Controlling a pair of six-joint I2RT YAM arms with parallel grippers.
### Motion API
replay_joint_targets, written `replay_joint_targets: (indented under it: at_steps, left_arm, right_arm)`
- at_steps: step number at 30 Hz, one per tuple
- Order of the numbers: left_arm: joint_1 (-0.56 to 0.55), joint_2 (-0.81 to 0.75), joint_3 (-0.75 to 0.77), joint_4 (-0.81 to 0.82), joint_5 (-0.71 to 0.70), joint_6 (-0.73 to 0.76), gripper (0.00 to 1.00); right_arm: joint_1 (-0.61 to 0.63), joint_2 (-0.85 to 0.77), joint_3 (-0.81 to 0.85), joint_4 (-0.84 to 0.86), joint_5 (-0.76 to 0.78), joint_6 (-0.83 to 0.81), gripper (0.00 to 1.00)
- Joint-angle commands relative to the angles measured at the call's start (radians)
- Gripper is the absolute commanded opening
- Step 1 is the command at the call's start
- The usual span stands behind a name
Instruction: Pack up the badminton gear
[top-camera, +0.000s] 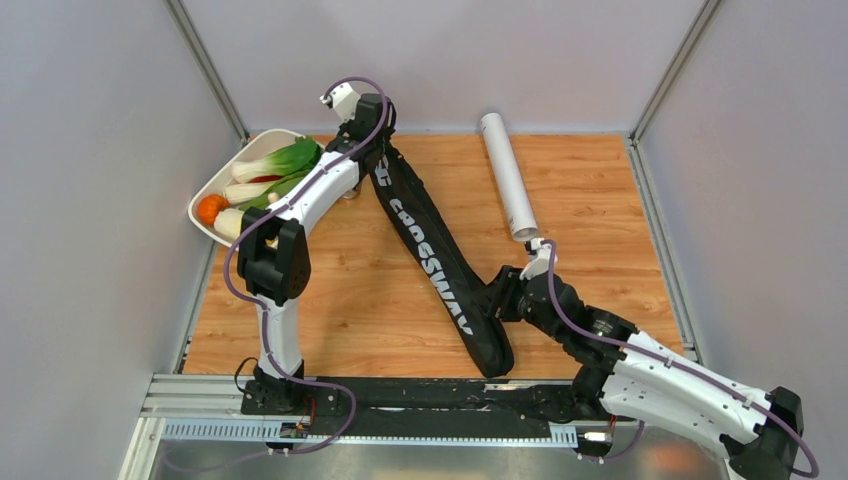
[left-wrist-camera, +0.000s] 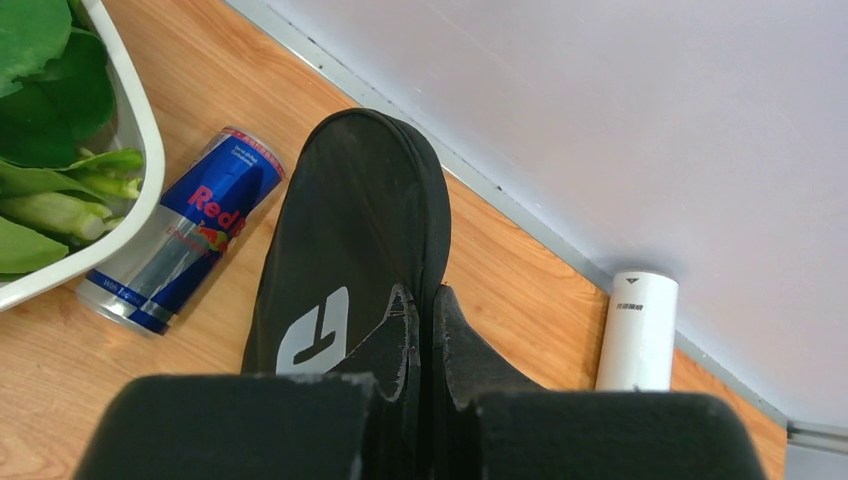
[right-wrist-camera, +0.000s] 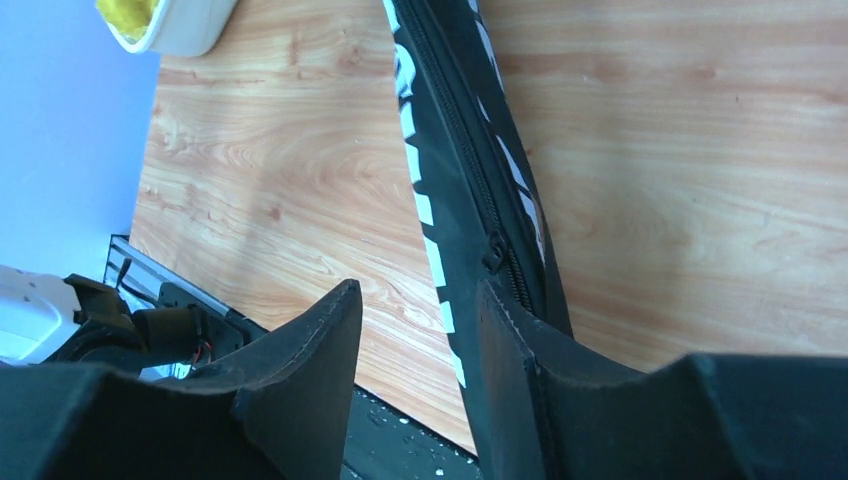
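Note:
The black "CROSSWAY" racket bag (top-camera: 425, 240) lies slantwise across the table, zipped along its edge. My left gripper (top-camera: 372, 150) is at its far end, shut on the bag's rim (left-wrist-camera: 350, 220), with both fingers (left-wrist-camera: 400, 335) pinching the fabric. My right gripper (top-camera: 500, 298) is at the bag's near part and stands open (right-wrist-camera: 415, 305). The bag's lettered edge (right-wrist-camera: 470, 180) runs along the inside of its right finger (right-wrist-camera: 515, 360); bare wood shows in the rest of the gap. The zip pull (right-wrist-camera: 493, 250) sits just ahead of that finger. A white tube (top-camera: 507, 175) lies at the back.
A white tray (top-camera: 225, 170) of vegetables stands at the back left. A blue-silver drink can (left-wrist-camera: 185, 245) lies between the tray and the bag's far end. The tube's end (left-wrist-camera: 637, 330) rests near the back wall. The arms' base rail (top-camera: 400, 400) runs along the near edge.

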Motion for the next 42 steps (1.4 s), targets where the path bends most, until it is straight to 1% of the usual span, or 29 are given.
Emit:
replay_joint_targets:
  at_steps: [1, 6, 15, 21, 23, 24, 26, 33, 38, 40, 41, 42]
  left_arm:
    - [-0.011, -0.052, 0.011, 0.0, -0.024, 0.017, 0.0]
    - [-0.012, -0.056, 0.003, 0.001, -0.025, 0.017, 0.0]
    - [-0.013, -0.06, 0.001, 0.007, -0.015, 0.014, 0.0]
    - [-0.013, -0.063, -0.005, 0.015, -0.013, 0.013, 0.0]
    - [-0.013, -0.063, -0.009, 0.017, -0.012, 0.013, 0.0]
    - [-0.013, -0.064, -0.01, 0.019, -0.013, 0.013, 0.0]
    - [-0.013, -0.063, -0.015, 0.023, -0.013, 0.013, 0.0]
    - [-0.013, -0.061, -0.018, 0.029, -0.013, 0.02, 0.0]
    - [-0.013, -0.063, -0.017, 0.03, -0.017, 0.029, 0.0]
    - [-0.013, -0.064, -0.017, 0.028, -0.021, 0.035, 0.0]
    - [-0.012, -0.065, -0.019, 0.027, -0.024, 0.04, 0.0]
    - [-0.013, -0.065, -0.018, 0.028, -0.023, 0.042, 0.0]
  right_arm:
    - [0.014, -0.01, -0.083, 0.112, 0.033, 0.118, 0.49]
    - [0.015, 0.07, -0.108, 0.155, 0.054, 0.133, 0.48]
    - [0.025, 0.231, -0.064, 0.185, 0.186, 0.096, 0.48]
    - [0.041, 0.304, -0.052, 0.199, 0.242, 0.115, 0.43]
    - [0.049, 0.311, -0.054, 0.207, 0.259, 0.118, 0.37]
    - [0.052, 0.311, -0.056, 0.208, 0.265, 0.116, 0.32]
    - [0.054, 0.305, -0.06, 0.208, 0.273, 0.109, 0.27]
    - [0.054, 0.256, -0.08, 0.177, 0.31, 0.106, 0.26]
    - [0.054, 0.229, -0.078, 0.148, 0.31, 0.108, 0.28]
    - [0.053, 0.201, -0.08, 0.135, 0.319, 0.104, 0.26]
    - [0.053, 0.175, -0.08, 0.124, 0.325, 0.095, 0.22]
    - [0.053, 0.168, -0.079, 0.119, 0.324, 0.092, 0.22]
